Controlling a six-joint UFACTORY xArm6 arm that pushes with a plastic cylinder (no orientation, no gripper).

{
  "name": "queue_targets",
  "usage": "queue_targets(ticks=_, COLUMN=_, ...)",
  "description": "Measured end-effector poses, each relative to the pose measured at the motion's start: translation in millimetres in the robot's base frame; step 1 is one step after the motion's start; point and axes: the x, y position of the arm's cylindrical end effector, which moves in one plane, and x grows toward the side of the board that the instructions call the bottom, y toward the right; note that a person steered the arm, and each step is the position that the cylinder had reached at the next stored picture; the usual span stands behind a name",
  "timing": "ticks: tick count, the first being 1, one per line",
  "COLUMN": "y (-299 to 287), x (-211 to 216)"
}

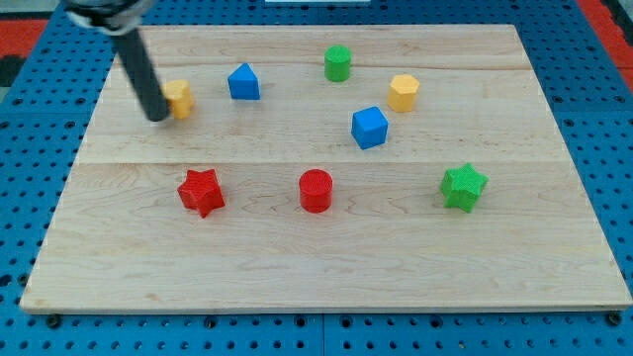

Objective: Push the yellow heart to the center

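The yellow heart [179, 98] lies near the board's upper left. My tip [158, 117] touches its left side, with the dark rod rising up and to the left out of the view. The rod hides the heart's left edge. A blue block with a pointed top [243, 82] lies just right of the heart.
On the wooden board [316, 267] lie a green cylinder [337, 63], a yellow hexagon [403, 92], a blue cube [369, 127], a red star [201, 191], a red cylinder [316, 190] and a green star [463, 186]. Blue pegboard surrounds the board.
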Motion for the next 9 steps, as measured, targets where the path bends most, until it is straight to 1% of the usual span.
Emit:
queue_targets(ticks=1, y=-28, x=-22)
queue_targets(ticks=2, y=-34, x=-59)
queue_targets(ticks=3, y=15, x=-21)
queue_targets(ticks=4, y=56, x=26)
queue_targets(ticks=5, y=25, x=50)
queue_targets(ticks=7, y=123, x=42)
queue_targets(ticks=8, y=86, x=42)
queue_targets(ticks=9, y=70, x=33)
